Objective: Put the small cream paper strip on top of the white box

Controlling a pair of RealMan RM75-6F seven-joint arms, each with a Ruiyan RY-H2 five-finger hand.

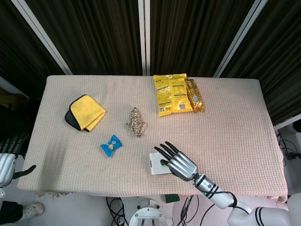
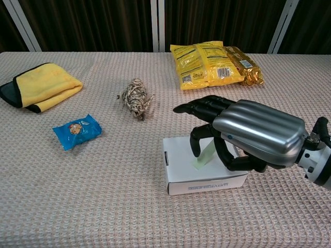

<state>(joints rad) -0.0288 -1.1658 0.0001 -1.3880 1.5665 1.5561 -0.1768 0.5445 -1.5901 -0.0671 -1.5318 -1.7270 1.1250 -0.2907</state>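
Note:
The white box [image 2: 178,166] lies flat on the table near the front edge, also seen in the head view [image 1: 154,164]. The small cream paper strip [image 2: 205,155] lies on the box's top, its far end hidden under my right hand's thumb. My right hand [image 2: 254,137] hovers over the right part of the box with fingers spread forward and nothing in its grasp; the head view shows the right hand [image 1: 179,162] covering much of the box. My left hand [image 1: 6,161] hangs off the table's left edge, fingers apart and empty.
A blue snack packet [image 2: 76,130] and a twine bundle [image 2: 137,98] lie left of the box. A yellow cloth [image 2: 44,85] sits at the far left. Yellow snack bags [image 2: 207,64] and a golden packet [image 2: 245,64] lie at the back.

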